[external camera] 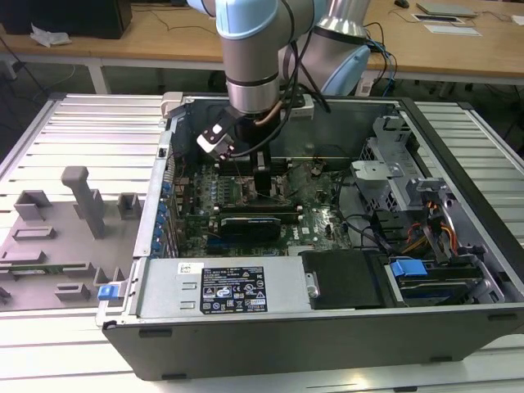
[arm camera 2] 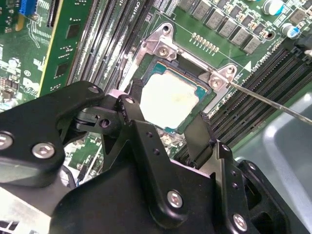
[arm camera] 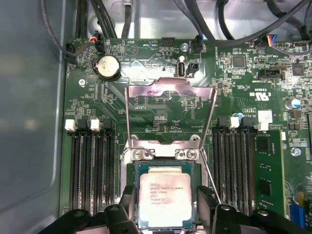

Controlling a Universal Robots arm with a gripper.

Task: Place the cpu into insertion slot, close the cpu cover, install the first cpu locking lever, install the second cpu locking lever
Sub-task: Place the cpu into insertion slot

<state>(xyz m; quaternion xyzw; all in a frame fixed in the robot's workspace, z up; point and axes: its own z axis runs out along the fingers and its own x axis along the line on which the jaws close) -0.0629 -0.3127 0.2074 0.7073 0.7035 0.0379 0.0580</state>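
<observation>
Cpu [arm camera: 165, 197] lies in its socket [arm camera: 134, 180], near edge cut off, straddled by the widely spread, empty hand [arm camera: 166, 202].

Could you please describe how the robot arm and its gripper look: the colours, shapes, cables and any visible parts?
The arm is built of round silver-grey tubes with light blue joint caps. Black cables run along it. The gripper is matte black, made of flat linked bars with rounded ends, joined by silver screws.
</observation>
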